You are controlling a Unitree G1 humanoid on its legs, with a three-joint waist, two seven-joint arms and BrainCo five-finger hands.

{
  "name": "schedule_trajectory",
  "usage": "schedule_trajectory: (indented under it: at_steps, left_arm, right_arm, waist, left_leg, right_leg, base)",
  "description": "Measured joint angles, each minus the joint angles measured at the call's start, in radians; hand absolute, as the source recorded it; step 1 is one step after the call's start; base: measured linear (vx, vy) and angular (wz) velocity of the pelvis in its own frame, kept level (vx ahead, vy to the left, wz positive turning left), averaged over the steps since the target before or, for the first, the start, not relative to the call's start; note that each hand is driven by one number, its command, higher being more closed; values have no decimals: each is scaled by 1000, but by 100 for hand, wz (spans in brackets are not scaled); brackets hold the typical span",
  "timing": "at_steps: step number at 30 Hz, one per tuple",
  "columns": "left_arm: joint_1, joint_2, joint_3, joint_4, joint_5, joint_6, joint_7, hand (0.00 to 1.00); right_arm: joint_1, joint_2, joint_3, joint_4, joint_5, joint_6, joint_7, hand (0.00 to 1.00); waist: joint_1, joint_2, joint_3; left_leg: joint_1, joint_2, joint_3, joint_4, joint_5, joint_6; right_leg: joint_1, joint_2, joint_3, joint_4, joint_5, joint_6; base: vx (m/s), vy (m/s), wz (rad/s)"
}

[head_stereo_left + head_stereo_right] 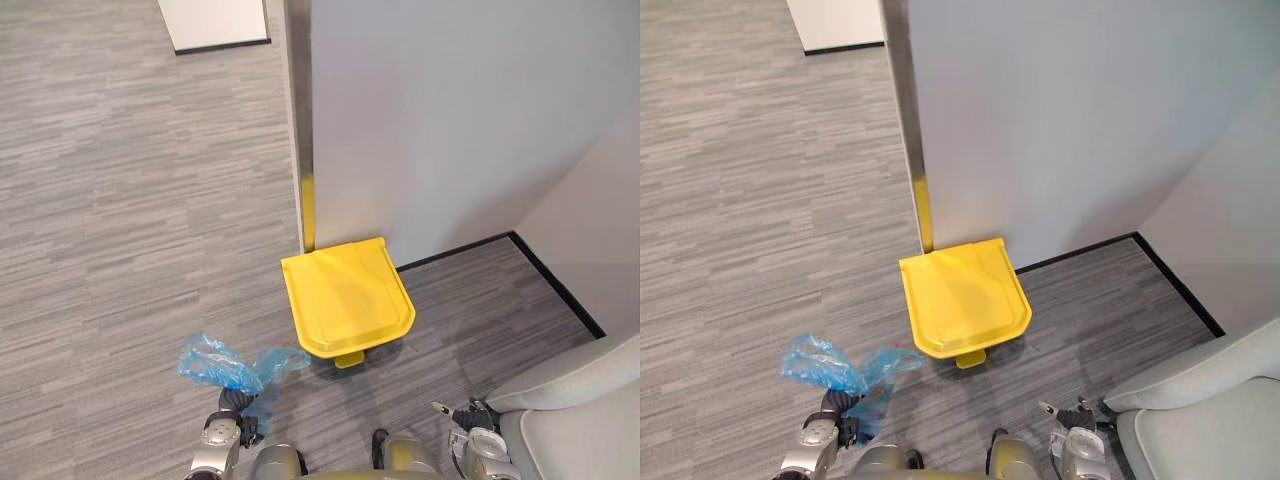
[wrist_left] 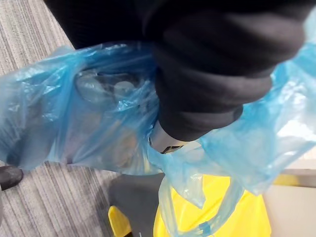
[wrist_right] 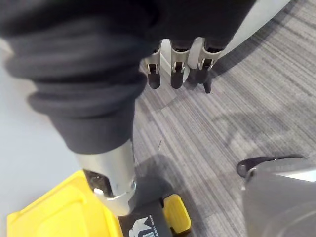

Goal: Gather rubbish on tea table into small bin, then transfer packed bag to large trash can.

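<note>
Left eye view: yellow pedal bin stands on the carpet floor against the wall corner, lid closed.
Task item: blue bag of rubbish, up off the floor, near the bin's front-left corner and not touching it.
Left hand: fingers closed round the gathered plastic. In the left wrist view the bag bunches at the thumb and its loose handles dangle above the yellow lid.
Right hand: low, beside the grey sofa. In the right wrist view the fingers hang straight and hold nothing.
Step in hand: judged as the last leg, getting the packed bag into the large can.
Blocker: the lid is shut, so it has to open before the bag can drop.
Pedal: sticks out at the bin's front edge, clear of the bag. It looks like the simplest way to open the lid. Lifting the lid rim with the free right hand is the fallback.
Approach: bring the bag over the middle of the opening, not its edge, so the loose handles don't snag on the rim.
Release: let go only once the bulk of the bag is below the rim.
Risk: thin plastic can cling to the fingers, so check it falls free before pulling back.
</note>
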Motion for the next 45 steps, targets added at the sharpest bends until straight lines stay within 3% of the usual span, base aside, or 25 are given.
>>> schedule_trajectory:
  at_steps: [3,4,6,7,8,14,20,22,23,24,25,26,28,29,32,35,36,37,38,40,41,42,43,44,45]
  left_arm:
    - [-10,3,-3,0,0,1,0,100]
    - [-18,2,-5,0,1,1,0,100]
    - [-39,-5,-9,0,1,1,0,100]
    - [-63,-21,-13,-2,1,1,1,100]
    - [-85,-21,-21,-2,2,0,-2,100]
    - [-119,-20,-14,-24,21,-5,-5,100]
    - [-126,-31,1,-36,21,-8,-7,100]
    - [-123,-29,0,-70,21,-9,-7,100]
    - [-123,-27,0,-74,21,-9,-7,100]
    - [-99,-28,0,-77,21,-10,-7,100]
    - [-84,-24,0,-78,21,-10,-7,100]
    - [-74,-18,0,-81,21,-9,-6,100]
    - [-70,-21,-25,-113,20,-9,-10,100]
    - [-67,-21,-44,-153,20,-10,-20,100]
    - [-64,-21,-48,-165,19,-10,-23,100]
    - [-48,-21,-48,-253,17,-12,-19,100]
    - [-49,-22,-48,-267,10,-14,-18,100]
    - [-50,-15,-46,-279,4,-17,-17,100]
    - [-51,-17,-39,-287,-1,-18,-6,100]
    - [-56,-16,-37,-293,-3,-20,6,100]
    - [-71,-20,-40,-295,-19,-23,11,100]
    - [-79,-21,-39,-299,-23,-29,15,100]
    - [-97,-3,-37,-298,-28,-31,21,100]
    - [-110,1,-37,-299,-38,-33,23,100]
    - [-117,3,-36,-305,-42,-39,26,100]
  right_arm:
    - [2,24,-1,-24,0,4,0,0]
    - [0,26,0,-44,1,12,0,0]
    - [-1,19,-2,-53,1,19,-5,0]
    - [-14,3,-7,-68,0,19,-8,0]
    - [-23,2,-10,-98,1,18,-16,0]
    - [8,21,-100,-158,20,16,-15,0]
    - [29,41,-133,-171,89,17,-17,0]
    - [40,46,-130,-196,101,12,-16,0]
    - [38,47,-124,-194,103,13,-16,0]
    - [46,53,-97,-194,112,15,-14,0]
    - [50,54,-79,-193,118,17,-14,0]
    - [43,46,-46,-195,118,17,-13,0]
    - [25,31,13,-202,115,11,-7,0]
    - [10,25,66,-226,105,12,5,0]
    - [-40,24,164,-264,78,12,6,0]
    - [-110,15,281,-363,60,-9,6,0]
    - [-125,12,305,-375,54,-11,6,0]
    - [-138,15,328,-394,48,-11,5,0]
    - [-170,7,356,-396,43,-12,7,0]
    - [-254,-15,388,-412,40,-14,6,0]
    - [-292,-29,388,-450,40,-15,5,0]
    - [-313,-33,388,-463,41,-15,4,0]
    - [-338,-41,387,-470,42,-16,3,0]
    - [-360,-61,387,-469,42,-16,3,0]
    - [-427,-100,388,-471,44,-15,2,0]
  waist:
    - [-2,-18,16]
    - [-3,-19,29]
    - [-4,-26,47]
    - [-1,6,79]
    - [-1,19,91]
    - [-4,25,90]
    - [-8,22,84]
    - [-12,23,75]
    - [-6,19,72]
    - [-3,29,52]
    - [-11,19,42]
    - [-15,10,26]
    - [-17,35,14]
    - [-1,35,14]
    - [0,35,14]
    - [23,35,20]
    - [32,35,22]
    - [36,8,26]
    - [55,-2,35]
    - [59,10,42]
    - [79,31,51]
    - [106,16,67]
    - [102,-16,90]
    - [102,-40,99]
    - [109,-29,108]
  left_leg:
    - [35,-1,-17,46,-58,3]
    - [36,-1,-21,66,-76,0]
    - [49,-11,-47,109,-114,-30]
    - [62,7,-65,122,-132,-45]
    - [61,4,-74,107,-124,-51]
    - [138,18,-162,72,-106,-47]
    - [132,92,-173,65,-106,-52]
    - [131,119,-180,-6,-143,-103]
    - [126,122,-176,-7,-142,-108]
    - [121,137,-173,-22,-140,-111]
    - [121,136,-177,-27,-138,-115]
    - [116,141,-196,-34,-135,-121]
    - [63,156,-227,-39,-125,-130]
    - [24,161,-234,-37,-95,-134]
    - [-27,164,-241,-18,-70,-161]
    - [-104,182,-252,-19,-59,-149]
    - [-119,196,-256,-21,-59,-149]
    - [-130,174,-258,-20,-47,-171]
    - [-139,164,-284,-23,-41,-186]
    - [-256,153,-291,92,-44,-187]
    - [-317,153,-290,129,-41,-148]
    - [-311,163,-277,126,-41,-155]
    - [-311,143,-277,125,-35,-165]
    - [-315,129,-290,116,-21,-189]
    - [-350,127,-341,129,-12,-199]
  right_leg:
    - [-96,13,-59,-154,23,1]
    - [-122,30,-73,-279,62,11]
    - [-106,51,-88,-358,100,2]
    - [-92,60,-93,-345,117,21]
    - [-107,59,-88,-311,106,32]
    - [-118,62,-109,-129,-39,-49]
    - [-80,112,-170,-211,-12,-61]
    - [-94,130,-186,-247,19,-70]
    - [-98,133,-186,-253,26,-71]
    - [-128,155,-143,-187,34,-110]
    - [-137,163,-86,-147,12,-127]
    - [-133,174,-69,-165,-13,-91]
    - [-152,177,-114,-201,-1,-79]
    - [-180,175,-126,-208,6,-79]
    - [-190,167,-155,-231,22,-82]
    - [-210,158,-200,-300,51,-60]
    - [-230,156,-201,-257,64,-79]
    - [-229,142,-160,-203,48,-75]
    - [-228,143,-174,-231,67,-120]
    - [-244,140,-235,-304,88,-89]
    - [-254,157,-267,-322,68,-33]
    - [-292,154,-242,-206,58,-89]
    - [-288,139,-151,-108,61,-112]
    - [-259,121,-146,-156,91,-161]
    - [-260,127,-191,-208,103,-152]
  base:
    - [231,-36,26]
    - [253,-83,35]
    - [309,-81,36]
    - [329,-30,22]
    - [309,-32,23]
    - [242,-125,13]
    - [-2,-153,9]
    - [-131,-150,15]
    - [-132,-154,-6]
    - [-102,-152,1]
    - [-51,-177,18]
    - [13,-113,27]
    - [-1,-168,38]
    - [-20,-193,35]
    - [-56,-137,30]
    - [-127,-93,18]
    - [-146,-141,28]
    - [-65,-132,37]
    - [-106,-175,37]
    - [-166,-90,13]
    - [-182,-9,-19]
    - [-144,-12,-12]
    - [-65,-59,23]
    - [-58,-145,54]
    - [-41,-139,37]
